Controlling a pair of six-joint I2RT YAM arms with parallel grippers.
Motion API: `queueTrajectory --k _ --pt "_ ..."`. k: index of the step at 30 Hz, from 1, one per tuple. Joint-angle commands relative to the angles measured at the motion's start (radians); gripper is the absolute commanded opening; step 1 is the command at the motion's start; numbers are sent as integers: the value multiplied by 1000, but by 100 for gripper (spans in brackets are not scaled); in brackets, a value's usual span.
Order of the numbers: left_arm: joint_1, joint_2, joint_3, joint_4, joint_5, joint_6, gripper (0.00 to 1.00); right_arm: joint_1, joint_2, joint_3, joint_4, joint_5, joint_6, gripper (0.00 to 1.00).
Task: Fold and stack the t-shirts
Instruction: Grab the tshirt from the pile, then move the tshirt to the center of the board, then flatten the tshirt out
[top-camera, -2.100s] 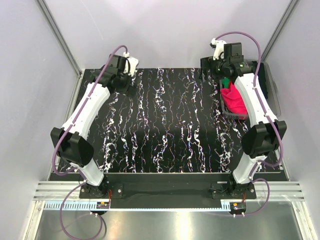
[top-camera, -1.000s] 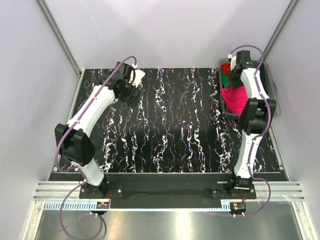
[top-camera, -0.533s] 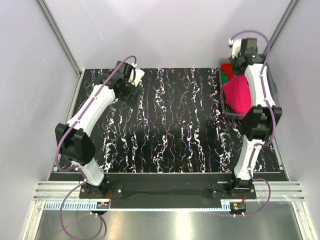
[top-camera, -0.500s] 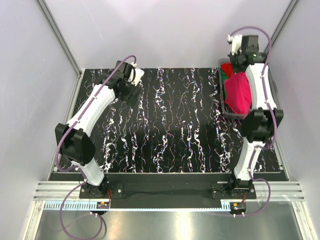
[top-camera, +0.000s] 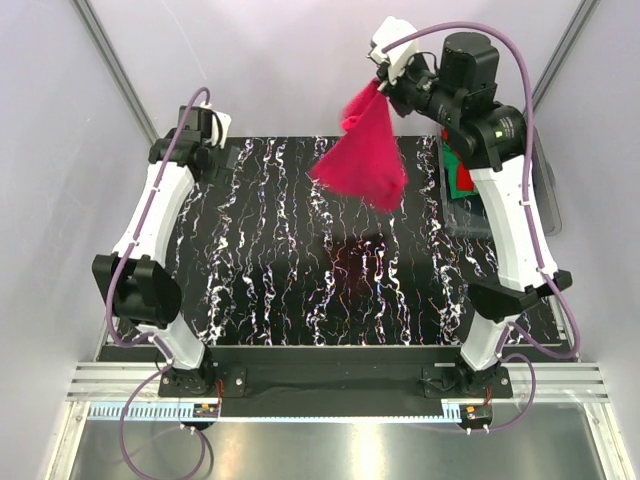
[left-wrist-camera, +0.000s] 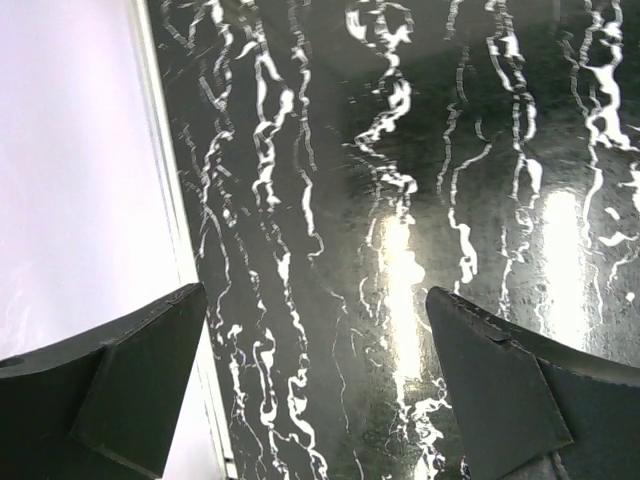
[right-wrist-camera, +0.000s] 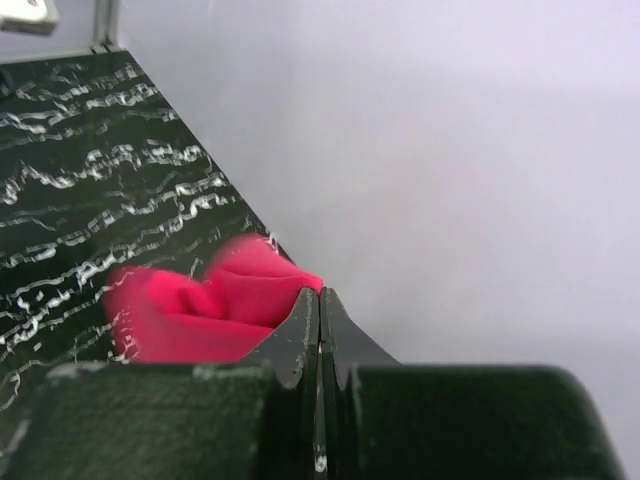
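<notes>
A bright pinkish-red t-shirt (top-camera: 362, 152) hangs in the air over the back middle of the black marbled table (top-camera: 330, 290), blurred by motion. My right gripper (top-camera: 385, 85) is raised high at the back and shut on the shirt's top. In the right wrist view the jaws (right-wrist-camera: 319, 296) are pressed together with the pinkish-red t-shirt (right-wrist-camera: 215, 305) bunched to their left. A red and a green t-shirt (top-camera: 460, 175) lie in the bin at the right. My left gripper (top-camera: 222, 155) hovers at the back left corner, open and empty, its fingers (left-wrist-camera: 130, 370) wide apart over bare table.
A dark bin (top-camera: 545, 190) stands at the table's right edge, partly hidden behind the right arm. White walls and metal frame posts close in the back and sides. The table's left rim (left-wrist-camera: 185, 270) runs under the left gripper.
The right gripper has lifted the pinkish-red t-shirt out of the bin and swung it up and left over the table. The left gripper has drawn back toward the back left corner.
</notes>
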Motion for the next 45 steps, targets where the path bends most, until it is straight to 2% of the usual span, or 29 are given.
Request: queueTrajectory --k 1,5,8,9,10,11,12,14,15,17,18,19,20,23,26,35,39,45 --pt "11 -81 -13 45 -9 -23 99 24 38 122 28 -17 -3 0" --pt "21 -120 -51 57 -8 -24 99 26 71 136 65 51 -3 0" --pt "24 -129 -76 59 0 -23 99 24 85 18 68 111 -18 4" --pt "24 -132 -87 59 3 -24 99 22 90 -87 69 140 -4 24" --pt "24 -137 -91 59 6 -26 99 21 94 -153 78 165 14 51" --pt "24 -137 -96 59 8 -26 99 21 120 -215 91 227 38 62" --pt "24 -138 -101 61 11 -26 99 21 139 -311 91 263 49 69" --pt "24 -147 -105 59 11 -26 99 21 163 -376 82 315 84 67" --pt "24 -153 -111 59 12 -24 99 19 145 -456 83 287 80 65" --pt "24 -172 -121 61 8 -20 99 19 32 -560 126 120 54 64" --pt "24 -176 -136 61 5 -20 99 22 -17 -684 150 51 45 64" --pt "24 -186 -145 61 3 -17 99 24 -106 -749 187 -88 40 64" --pt "24 -190 -156 64 0 -17 99 35 -137 -804 192 -146 40 63" --pt "24 -195 -191 70 -1 -14 98 108 -203 -1008 168 -243 22 58" --pt "24 -196 -205 67 9 -21 98 150 -200 -1117 140 -296 14 55" --pt "24 -172 -190 51 26 -12 98 199 -114 -1315 125 -312 -72 59" --pt "24 -152 -184 45 31 -18 98 216 -80 -1341 132 -267 -87 59" --pt "24 -140 -179 33 28 -18 98 223 -67 -1348 152 -292 -89 60"
